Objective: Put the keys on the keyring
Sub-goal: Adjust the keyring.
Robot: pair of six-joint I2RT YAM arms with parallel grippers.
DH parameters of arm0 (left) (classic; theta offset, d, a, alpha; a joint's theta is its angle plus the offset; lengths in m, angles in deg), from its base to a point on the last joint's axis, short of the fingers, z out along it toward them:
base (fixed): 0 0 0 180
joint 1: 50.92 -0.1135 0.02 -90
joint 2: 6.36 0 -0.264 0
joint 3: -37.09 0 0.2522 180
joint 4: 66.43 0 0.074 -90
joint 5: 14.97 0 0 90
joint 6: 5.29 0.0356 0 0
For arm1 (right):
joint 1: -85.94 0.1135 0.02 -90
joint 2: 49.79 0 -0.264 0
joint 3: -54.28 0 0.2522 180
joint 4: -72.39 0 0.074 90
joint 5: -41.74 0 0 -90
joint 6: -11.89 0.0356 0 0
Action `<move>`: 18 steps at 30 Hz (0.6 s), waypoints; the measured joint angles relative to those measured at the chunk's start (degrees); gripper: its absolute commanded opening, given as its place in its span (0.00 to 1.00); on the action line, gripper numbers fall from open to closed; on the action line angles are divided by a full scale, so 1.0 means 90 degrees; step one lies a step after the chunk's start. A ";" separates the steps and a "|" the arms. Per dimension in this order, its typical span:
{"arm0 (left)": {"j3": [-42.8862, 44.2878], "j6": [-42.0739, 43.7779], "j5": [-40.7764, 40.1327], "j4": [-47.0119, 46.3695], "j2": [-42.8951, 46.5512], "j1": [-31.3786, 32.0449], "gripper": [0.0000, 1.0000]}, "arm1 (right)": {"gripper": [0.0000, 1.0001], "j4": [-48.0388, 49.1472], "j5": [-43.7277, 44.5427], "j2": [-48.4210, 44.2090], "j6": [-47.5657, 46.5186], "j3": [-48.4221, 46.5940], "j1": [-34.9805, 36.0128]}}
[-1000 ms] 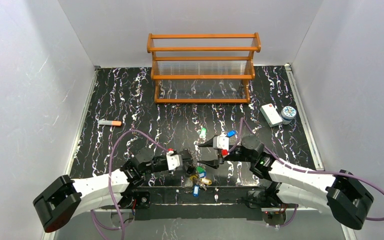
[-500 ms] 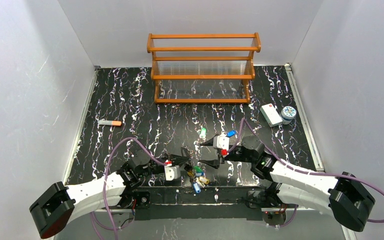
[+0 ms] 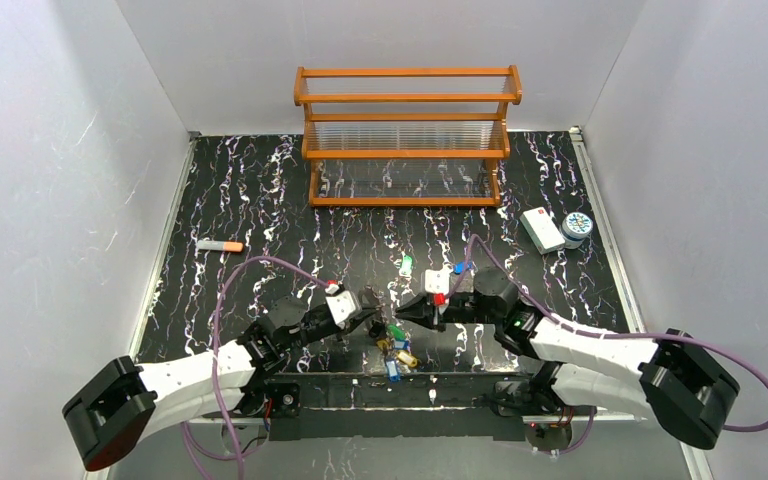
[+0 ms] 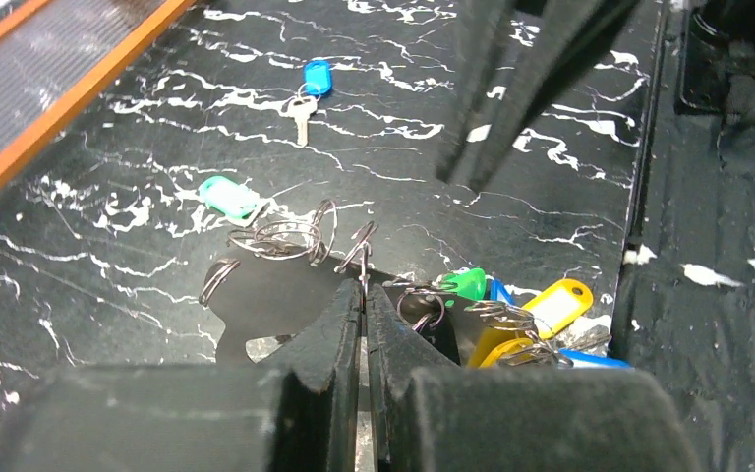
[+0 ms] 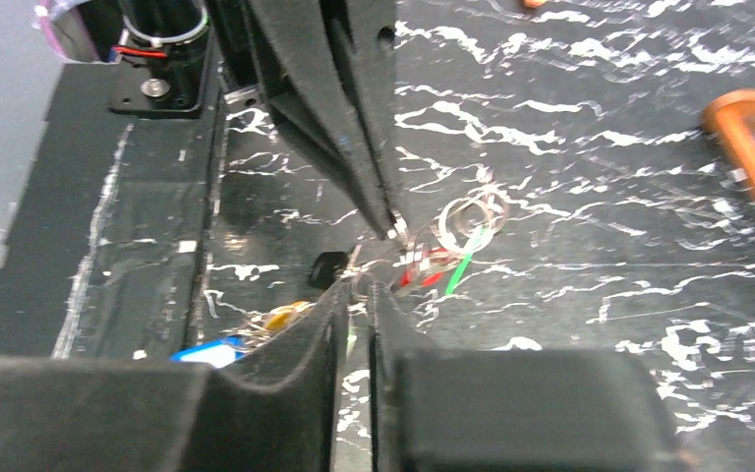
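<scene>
My left gripper (image 3: 368, 303) (image 4: 364, 287) is shut on the thin silver wire of the keyring (image 4: 290, 236), which curls away beyond its tips. A bunch of keys (image 3: 396, 350) (image 4: 541, 315) with green, yellow and blue tags hangs from the wire at the table's near edge. My right gripper (image 3: 403, 313) (image 5: 357, 288) faces the left one, its jaws drawn almost together. A wire loop (image 5: 467, 221) lies just past its tips; no grip on it shows. A loose green-tagged key (image 3: 407, 265) (image 4: 228, 197) and a blue-tagged key (image 3: 463, 267) (image 4: 312, 84) lie farther back.
A wooden rack (image 3: 407, 135) stands at the back. A white box (image 3: 541, 229) and a round patterned tin (image 3: 577, 226) sit at the right. An orange-tipped grey stick (image 3: 221, 246) lies at the left. The arms' black base strip (image 3: 400, 385) runs along the near edge.
The right gripper's jaws went from wide open to nearly together and it sank a little. The left gripper turned a little with the wire.
</scene>
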 measured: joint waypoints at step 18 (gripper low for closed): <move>0.0041 -0.0605 -0.0260 -0.0051 -0.0119 0.0000 0.00 | 0.20 0.0384 -0.0505 0.1681 0.0537 -0.0561 0.0002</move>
